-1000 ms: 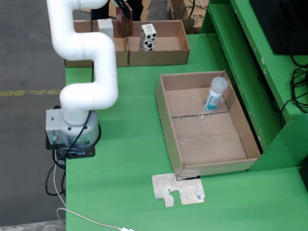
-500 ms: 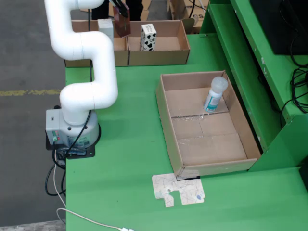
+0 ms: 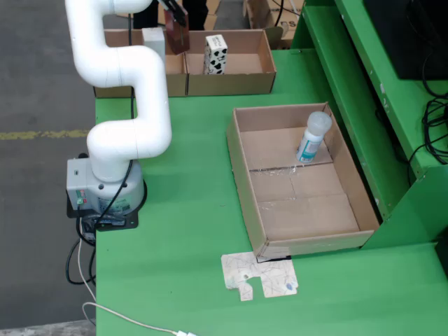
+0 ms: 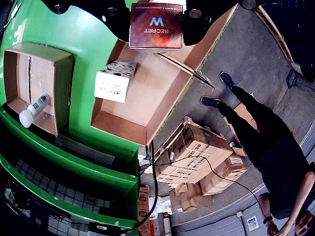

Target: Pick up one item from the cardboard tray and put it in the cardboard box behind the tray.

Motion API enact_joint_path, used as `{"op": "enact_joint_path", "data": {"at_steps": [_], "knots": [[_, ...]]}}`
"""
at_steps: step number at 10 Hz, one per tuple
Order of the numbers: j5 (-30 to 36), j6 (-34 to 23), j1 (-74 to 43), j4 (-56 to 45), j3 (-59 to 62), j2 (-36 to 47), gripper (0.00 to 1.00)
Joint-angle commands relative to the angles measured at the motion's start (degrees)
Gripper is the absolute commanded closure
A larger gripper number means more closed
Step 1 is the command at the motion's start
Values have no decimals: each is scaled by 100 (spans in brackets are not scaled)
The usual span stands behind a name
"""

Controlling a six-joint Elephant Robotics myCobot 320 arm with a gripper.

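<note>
The gripper point(image 4: 156, 14) was closed on a dark red carton point(image 4: 156, 25) – glossy card, flat-faced, printed "SECRET" – with the pads pressing its two sides. That put the carry step in hand: in the fixed view the carton point(image 3: 176, 31) hung at about 12 o'clock, over the box point(image 3: 231, 66) behind the tray point(image 3: 297, 189), near the seam between two brown boxes. The next move, by my reading, called for a straight lowering into a free patch of box floor and then a release – clear of the black-and-white spotted carton point(image 3: 215, 54) standing upright just to 3 o'clock of it. The tray was plain corrugated card with taped flaps; a smooth white bottle point(image 3: 312, 136) with a rounded cap leaned in its 1 o'clock corner. A flat cardboard scrap point(image 3: 260, 276) lay on the green table point(image 3: 189, 210) at the tray's 6 o'clock.
</note>
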Motion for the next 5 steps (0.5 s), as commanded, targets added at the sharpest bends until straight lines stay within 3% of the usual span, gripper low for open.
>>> {"op": "enact_joint_path", "data": {"at_steps": [1, 5], "knots": [[-54, -3, -35, 139, 123, 31, 100], [-62, -66, -85, 173, 123, -34, 100]]}}
